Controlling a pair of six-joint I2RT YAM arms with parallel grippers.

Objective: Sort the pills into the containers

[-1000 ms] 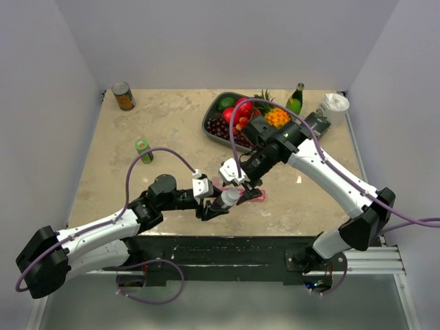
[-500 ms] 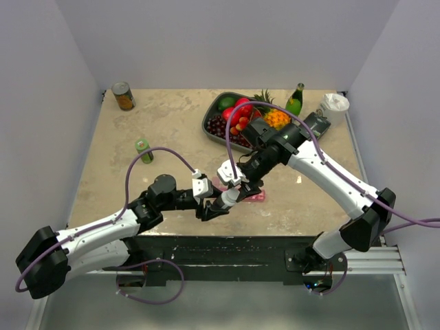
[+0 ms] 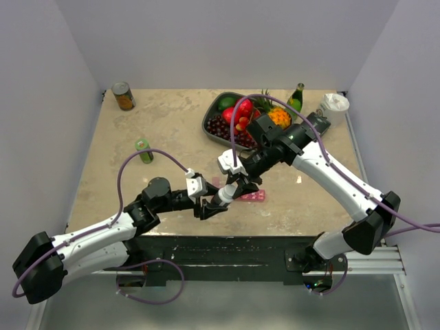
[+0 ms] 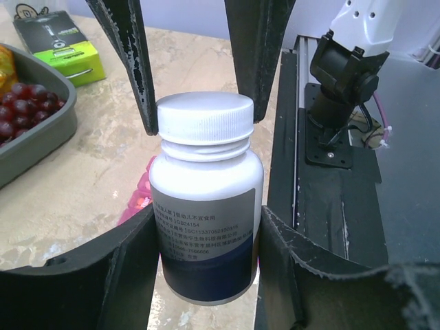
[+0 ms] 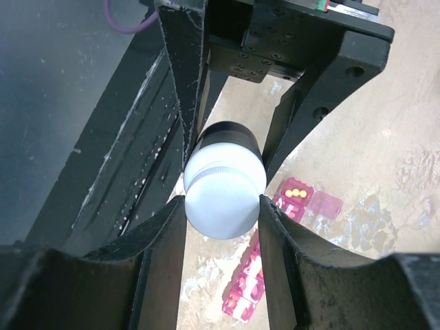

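The left gripper is clamped round a white bottle, held well above the bench. The right gripper pinches its cap. Only the right wrist view shows yellow pills in the pink containers, open on the bench underneath.

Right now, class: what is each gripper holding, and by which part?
Both hold the white pill bottle. The left gripper clamps its labelled body, and the right gripper pinches its screw cap.
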